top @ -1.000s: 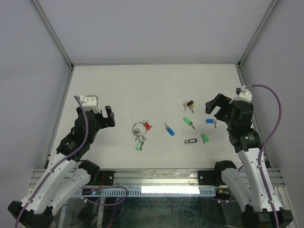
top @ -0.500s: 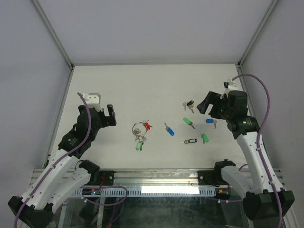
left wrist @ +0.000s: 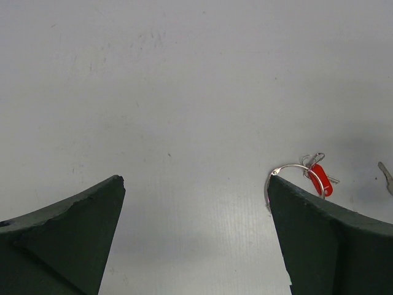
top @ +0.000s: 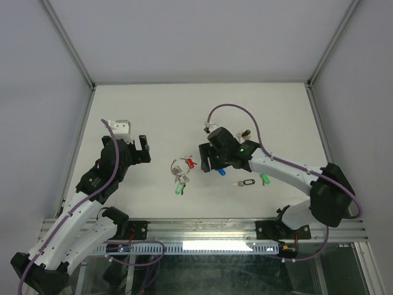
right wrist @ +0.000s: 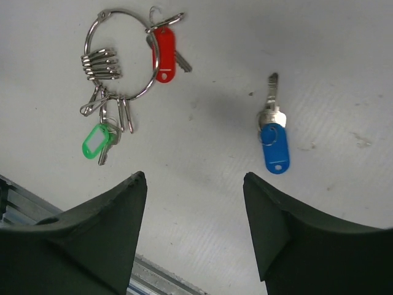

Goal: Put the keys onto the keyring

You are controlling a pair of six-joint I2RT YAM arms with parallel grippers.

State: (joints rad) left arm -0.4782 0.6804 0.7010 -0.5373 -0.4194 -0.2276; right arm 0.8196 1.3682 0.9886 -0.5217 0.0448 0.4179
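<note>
Here, thin round wire keyring (right wrist: 87,42), glossy blue-capped key (right wrist: 274,147) nearby.

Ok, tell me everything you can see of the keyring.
The keyring is a thin silver wire ring, metal by its look, lying flat on the white table. Threaded on it are a red-tagged key, a green-tagged key and a cluster of empty silver clips. Nothing grips it; the blue-tagged key lies apart.

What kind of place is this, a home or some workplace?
Probably a robot lab test cell, not a home: a white table walled by grey panels in aluminium framing, with the left arm and right arm bolted at its near edge.
</note>
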